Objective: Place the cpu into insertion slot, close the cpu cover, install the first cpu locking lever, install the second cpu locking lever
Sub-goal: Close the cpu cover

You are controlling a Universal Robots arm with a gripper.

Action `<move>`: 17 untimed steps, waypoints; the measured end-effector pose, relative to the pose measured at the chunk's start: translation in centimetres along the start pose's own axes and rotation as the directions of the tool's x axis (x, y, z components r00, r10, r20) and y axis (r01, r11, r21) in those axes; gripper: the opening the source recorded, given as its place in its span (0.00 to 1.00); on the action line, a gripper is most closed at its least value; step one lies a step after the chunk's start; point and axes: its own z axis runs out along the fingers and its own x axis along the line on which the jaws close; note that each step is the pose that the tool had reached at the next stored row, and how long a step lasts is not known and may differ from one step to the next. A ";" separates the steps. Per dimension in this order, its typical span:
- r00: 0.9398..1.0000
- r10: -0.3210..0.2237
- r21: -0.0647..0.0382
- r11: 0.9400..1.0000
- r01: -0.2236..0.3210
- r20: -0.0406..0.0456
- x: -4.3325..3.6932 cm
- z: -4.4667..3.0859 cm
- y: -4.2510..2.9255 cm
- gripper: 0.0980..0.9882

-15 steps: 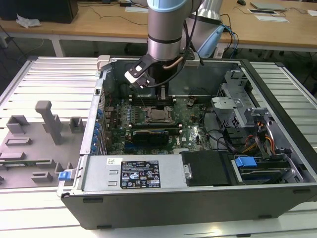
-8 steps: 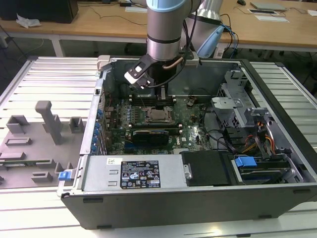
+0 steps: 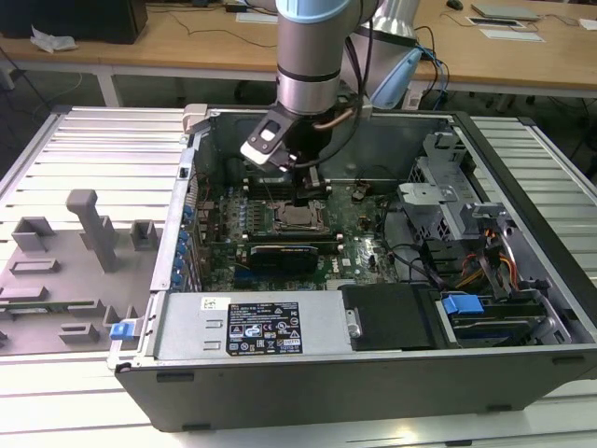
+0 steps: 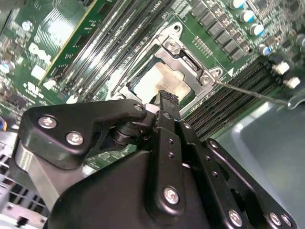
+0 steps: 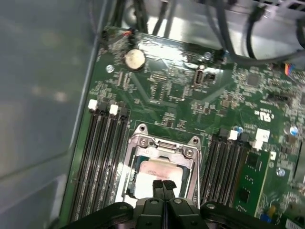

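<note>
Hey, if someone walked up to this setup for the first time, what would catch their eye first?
The silver robot arm reaching down into the open computer case dominates the middle of the exterior view. In the first wrist view its black gripper, fingers together, hangs right over the cpu, whose dull metal top shows through the window of the cpu cover.

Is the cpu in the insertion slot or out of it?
In: in both wrist views the cpu lies flat, its silver top showing through the window of the cpu cover.
</note>
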 end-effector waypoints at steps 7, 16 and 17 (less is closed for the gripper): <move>0.986 -0.166 0.002 0.986 0.166 -0.001 0.00 0.00 0.00 0.01; 0.930 -0.367 0.006 0.930 0.367 0.001 0.00 0.00 0.00 0.01; 0.924 -0.383 0.007 0.924 0.383 0.002 0.00 0.00 0.00 0.01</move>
